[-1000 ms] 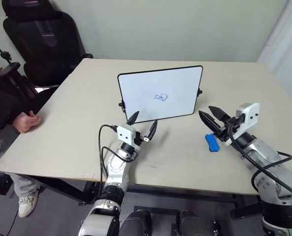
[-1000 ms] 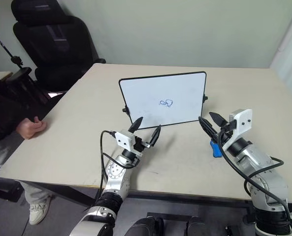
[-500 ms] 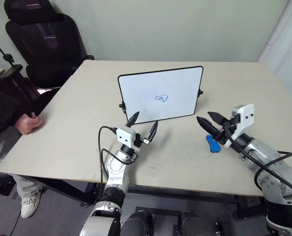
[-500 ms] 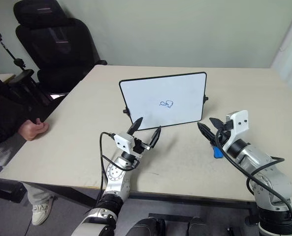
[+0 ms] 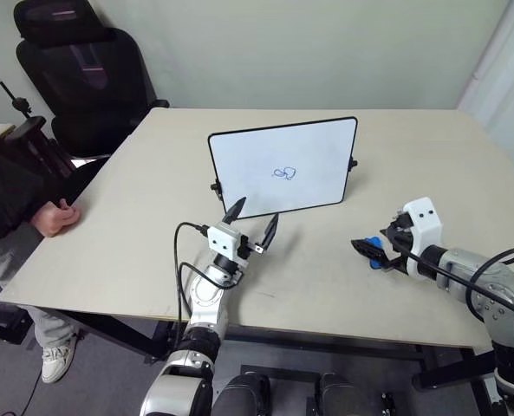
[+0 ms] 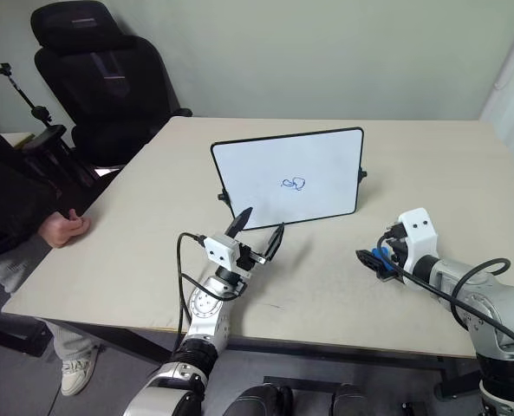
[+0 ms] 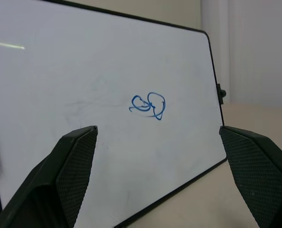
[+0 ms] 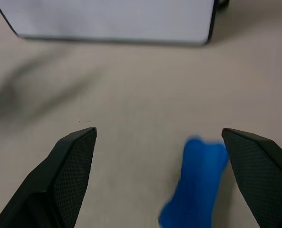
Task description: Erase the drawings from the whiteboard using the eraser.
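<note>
Eraser (image 8: 198, 183): bright blue oblong block, lying flat on the bench (image 5: 135, 225), between the spread fingers of the right tool (image 5: 369, 251) and close against one of them, no contact visible, not gripped. Right tool: low over the bench surface, angled downward, jaws wide apart, holding nothing; in the right wrist view both black fingers (image 8: 69, 171) apart at the lower corners, blue block nearer the other finger than this one.

Whiteboard (image 5: 326, 147): standing tilted on the bench, thin black frame, rounded corners, small black side feet; beyond the right tool and off toward the left arm's side, well apart from the blue block. Drawings (image 5: 283, 172): small blue looping scribble near the middle of the white face, intact.

Left tool (image 5: 251, 220): raised just in front of the board's lower edge, pointing up toward the white face, jaws wide apart, empty; in the left wrist view scribble (image 7: 149, 105) seen between and above the two fingertips, no touch on the board.

Seated at the bench edge on the left arm's side, well apart from both tools: person's hand (image 5: 53, 215) resting on the surface, dark sleeve behind it. Black office chair (image 5: 83, 78) beyond the bench's far corner on that side.
</note>
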Controlling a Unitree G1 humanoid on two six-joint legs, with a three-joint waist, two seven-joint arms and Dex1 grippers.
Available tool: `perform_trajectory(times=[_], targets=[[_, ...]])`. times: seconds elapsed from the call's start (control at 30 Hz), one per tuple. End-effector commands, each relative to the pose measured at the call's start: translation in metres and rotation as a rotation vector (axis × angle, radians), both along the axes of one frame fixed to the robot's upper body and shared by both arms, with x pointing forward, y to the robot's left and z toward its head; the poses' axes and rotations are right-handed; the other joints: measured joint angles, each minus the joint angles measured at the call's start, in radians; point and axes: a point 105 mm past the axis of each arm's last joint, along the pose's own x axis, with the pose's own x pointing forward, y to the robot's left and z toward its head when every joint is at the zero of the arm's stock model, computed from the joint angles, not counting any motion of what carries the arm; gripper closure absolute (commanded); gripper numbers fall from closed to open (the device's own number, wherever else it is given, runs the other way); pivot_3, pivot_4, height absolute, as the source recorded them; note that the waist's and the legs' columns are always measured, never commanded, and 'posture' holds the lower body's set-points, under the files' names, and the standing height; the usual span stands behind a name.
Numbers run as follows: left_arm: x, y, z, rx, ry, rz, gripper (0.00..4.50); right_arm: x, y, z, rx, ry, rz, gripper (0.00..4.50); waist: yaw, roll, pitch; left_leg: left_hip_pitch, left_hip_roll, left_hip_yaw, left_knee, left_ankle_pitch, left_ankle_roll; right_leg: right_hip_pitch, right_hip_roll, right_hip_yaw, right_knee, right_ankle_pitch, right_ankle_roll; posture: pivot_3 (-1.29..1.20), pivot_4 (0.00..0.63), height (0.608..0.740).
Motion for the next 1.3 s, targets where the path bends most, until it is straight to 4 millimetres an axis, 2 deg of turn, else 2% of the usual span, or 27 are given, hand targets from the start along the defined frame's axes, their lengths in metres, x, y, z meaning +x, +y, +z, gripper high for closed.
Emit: perform_trajectory(times=[0.03,0.17,0.27,0.4,0.53,0.67,0.77,0.87,1.07,1.27,1.3], targets=[[-0.001,0.005,-0.014,-0.001,0.053,0.022,0.00,-0.001,0.000,0.007,-0.004,0.002,-0.002,0.04,0.000,0.000,0.000,-0.001,0.000,0.000,0.000,0.000,0.000,0.000,0.000,0.000,0.000,0.000,0.000,0.00,0.150,0.740],[-0.001,0.002,-0.013,-0.003,0.049,0.015,0.00,0.000,0.001,-0.005,-0.030,0.053,-0.023,0.04,0.000,0.000,0.000,-0.001,0.000,0.000,0.000,0.000,0.000,0.000,0.000,0.000,-0.001,0.000,0.000,0.00,0.150,0.740],[-0.001,0.002,-0.012,-0.005,0.046,0.013,0.00,0.007,-0.003,-0.007,-0.035,0.035,-0.065,0.04,0.000,0.000,0.000,-0.001,0.000,0.000,0.000,0.000,0.000,-0.001,0.000,0.000,-0.001,0.000,0.000,0.00,0.150,0.740],[-0.003,0.001,-0.013,-0.005,0.042,0.010,0.00,0.012,-0.013,-0.014,-0.081,0.054,-0.117,0.04,0.002,0.000,0.000,-0.001,0.000,0.000,0.000,0.000,0.000,-0.001,0.000,0.001,-0.001,0.000,0.000,0.00,0.150,0.740],[-0.004,0.001,-0.013,-0.005,0.044,0.009,0.00,0.012,-0.014,-0.013,-0.083,0.037,-0.112,0.04,0.002,0.000,0.000,-0.001,0.000,0.000,-0.001,0.000,0.000,-0.001,0.000,0.001,-0.001,0.000,0.000,0.00,0.150,0.740],[-0.005,0.000,-0.014,-0.005,0.045,0.010,0.00,0.016,-0.017,-0.003,-0.071,-0.020,-0.134,0.04,0.002,0.000,0.000,-0.001,0.000,0.000,-0.003,0.000,0.000,-0.001,0.000,0.001,-0.002,0.000,0.000,0.00,0.150,0.740],[-0.006,-0.002,-0.015,-0.005,0.051,0.000,0.00,0.012,-0.013,0.005,-0.062,-0.046,-0.099,0.04,0.003,0.000,0.000,-0.001,0.000,0.000,-0.004,0.000,0.000,-0.001,0.000,0.001,-0.002,0.000,0.000,0.00,0.150,0.740],[-0.008,-0.004,-0.015,-0.004,0.051,-0.009,0.00,0.008,-0.013,0.004,-0.076,-0.031,-0.092,0.04,0.005,0.000,0.000,-0.001,0.000,0.000,-0.007,0.000,0.000,-0.001,0.000,0.001,-0.004,0.000,0.000,0.00,0.150,0.740],[-0.010,-0.007,-0.016,-0.007,0.054,-0.022,0.00,-0.005,-0.019,-0.019,-0.110,0.073,-0.098,0.04,0.011,0.000,0.000,-0.001,-0.001,0.000,-0.009,0.000,0.000,-0.001,0.000,0.001,-0.006,0.000,0.000,0.00,0.150,0.740],[-0.014,-0.008,-0.017,-0.007,0.053,-0.025,0.00,-0.005,-0.019,-0.020,-0.109,0.079,-0.103,0.04,0.010,0.000,0.000,-0.001,0.000,0.000,-0.010,0.000,0.000,-0.001,0.000,0.000,-0.007,-0.001,0.001,0.00,0.150,0.740],[-0.014,-0.008,-0.017,-0.007,0.053,-0.025,0.00,-0.005,-0.019,-0.021,-0.110,0.078,-0.102,0.20,0.010,0.000,0.000,-0.001,0.000,0.000,-0.010,0.000,0.000,0.000,0.000,0.000,-0.007,-0.001,0.001,0.00,0.150,0.740]])
